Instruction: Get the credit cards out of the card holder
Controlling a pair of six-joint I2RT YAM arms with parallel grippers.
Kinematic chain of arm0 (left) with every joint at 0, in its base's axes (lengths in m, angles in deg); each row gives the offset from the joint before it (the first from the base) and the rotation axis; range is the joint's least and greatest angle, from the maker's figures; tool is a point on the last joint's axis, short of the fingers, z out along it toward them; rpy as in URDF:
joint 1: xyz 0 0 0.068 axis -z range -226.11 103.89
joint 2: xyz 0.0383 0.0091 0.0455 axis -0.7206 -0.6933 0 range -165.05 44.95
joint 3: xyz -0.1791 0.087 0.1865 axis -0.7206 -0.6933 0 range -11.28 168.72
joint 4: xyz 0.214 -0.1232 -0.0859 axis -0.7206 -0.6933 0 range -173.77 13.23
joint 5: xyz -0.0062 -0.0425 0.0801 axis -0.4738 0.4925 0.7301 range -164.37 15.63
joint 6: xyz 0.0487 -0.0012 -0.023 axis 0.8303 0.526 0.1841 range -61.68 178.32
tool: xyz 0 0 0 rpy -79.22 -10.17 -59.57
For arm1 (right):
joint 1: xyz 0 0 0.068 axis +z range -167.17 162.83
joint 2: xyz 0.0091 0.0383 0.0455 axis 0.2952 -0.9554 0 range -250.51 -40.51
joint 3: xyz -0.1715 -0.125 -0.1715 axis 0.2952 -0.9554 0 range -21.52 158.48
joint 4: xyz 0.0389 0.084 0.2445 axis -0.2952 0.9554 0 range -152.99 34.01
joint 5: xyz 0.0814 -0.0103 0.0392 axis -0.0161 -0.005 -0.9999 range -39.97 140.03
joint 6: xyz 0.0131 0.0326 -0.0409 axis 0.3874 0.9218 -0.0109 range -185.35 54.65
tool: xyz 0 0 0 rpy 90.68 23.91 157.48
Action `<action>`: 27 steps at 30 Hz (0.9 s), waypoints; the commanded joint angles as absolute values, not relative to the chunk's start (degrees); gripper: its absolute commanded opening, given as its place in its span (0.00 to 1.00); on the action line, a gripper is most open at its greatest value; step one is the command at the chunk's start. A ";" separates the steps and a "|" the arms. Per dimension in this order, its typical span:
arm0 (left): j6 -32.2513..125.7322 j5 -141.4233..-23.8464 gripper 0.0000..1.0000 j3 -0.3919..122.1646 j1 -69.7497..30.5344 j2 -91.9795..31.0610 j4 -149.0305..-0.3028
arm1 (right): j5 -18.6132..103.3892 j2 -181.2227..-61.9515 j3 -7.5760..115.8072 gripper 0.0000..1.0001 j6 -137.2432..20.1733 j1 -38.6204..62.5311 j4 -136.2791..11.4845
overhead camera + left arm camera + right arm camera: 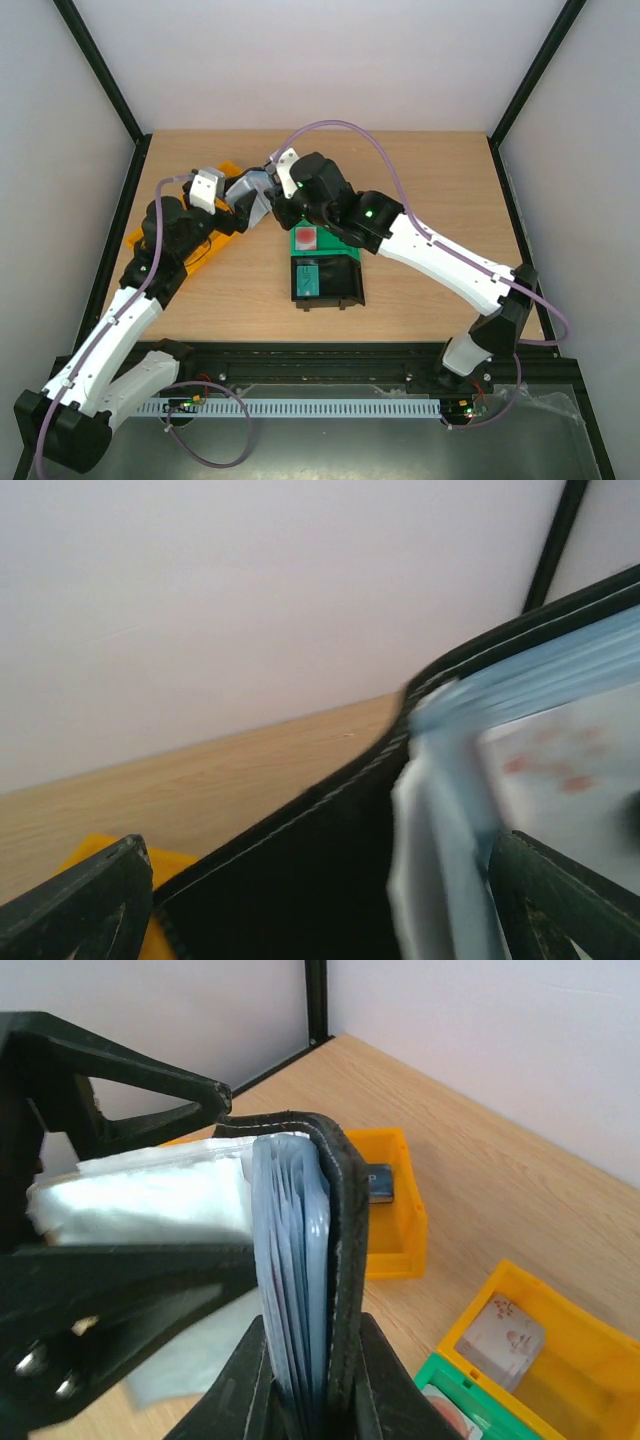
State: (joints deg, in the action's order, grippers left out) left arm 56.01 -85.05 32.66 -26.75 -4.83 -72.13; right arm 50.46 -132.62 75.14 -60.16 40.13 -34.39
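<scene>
The flat black folding card holder [340,1220] with its blue-grey lining is up off the wooden table [430,170], held between the two claws. It stands on its edge, partly open.

The right claw [315,1360] is narrow. Its two fingers [250,1385] pinch the black cover and the blue-grey sleeves from below, so the card holder sticks up out of it.

The left claw [320,880] comes in from the other side. It is wide, and the clear pale sleeves [150,1200] of the card holder lie between its fingers [90,900]. I cannot tell if it squeezes them or only sits around them. In the left wrist view the black cover fills the space just in front of this claw, with a blurry pale page beside it.

The credit cards cannot be picked out among the sleeves — the pages are too blurred and too close together.

Just past the right claw sits a small orange plastic bin [400,1230] with a little dark thing [378,1182] inside. Off to one side of the claw is a second orange bin [590,1360] with a pale speckled block [505,1335] in it. Right beside the claw is the corner of a green bin [440,1380].

From above, the green bin holds a pale card with a red spot [305,238], and a black plastic bin [345,285] touching it holds a teal card [308,280] — both nearer the arm bases than the claws.
</scene>
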 commanded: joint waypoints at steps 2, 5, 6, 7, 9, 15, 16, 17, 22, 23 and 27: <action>58.45 -81.16 0.92 31.20 -28.90 -2.65 -74.75 | 41.74 -125.13 72.09 0.02 -59.42 37.51 -41.61; 57.58 -82.16 0.92 31.29 -29.79 -2.68 -74.54 | 35.84 -123.17 69.51 0.02 -58.15 35.71 -43.78; 57.80 -82.38 0.92 31.46 -30.00 -2.59 -74.64 | 34.94 -122.71 69.38 0.02 -57.63 35.14 -44.09; 58.12 -82.58 0.92 31.72 -30.09 -2.48 -74.70 | 34.66 -122.47 68.70 0.02 -56.96 34.50 -44.24; 58.95 -83.17 0.92 32.33 -30.41 -2.31 -74.97 | 36.04 -122.26 67.68 0.02 -54.93 33.23 -44.23; 61.75 -85.30 0.98 33.56 -30.82 -0.46 -73.84 | 54.64 -128.30 74.57 0.02 -48.74 32.59 -32.88; 61.79 -86.11 0.98 33.82 -31.04 -0.15 -73.42 | 57.78 -130.33 76.80 0.02 -48.20 32.68 -29.63; 61.81 -87.73 0.96 34.36 -31.19 0.07 -73.21 | 60.28 -132.19 78.84 0.02 -47.91 32.85 -26.90; 58.27 -108.91 0.62 36.14 -30.52 -0.40 -71.93 | 64.99 -137.28 85.11 0.02 -49.27 35.35 -21.46; 54.70 -112.08 0.58 35.93 -29.77 -0.79 -70.81 | 64.89 -137.68 85.81 0.02 -49.55 35.80 -21.32; 43.03 -117.75 0.49 34.43 -26.11 -3.15 -66.87 | 57.23 -137.99 86.62 0.02 -51.06 36.26 -23.13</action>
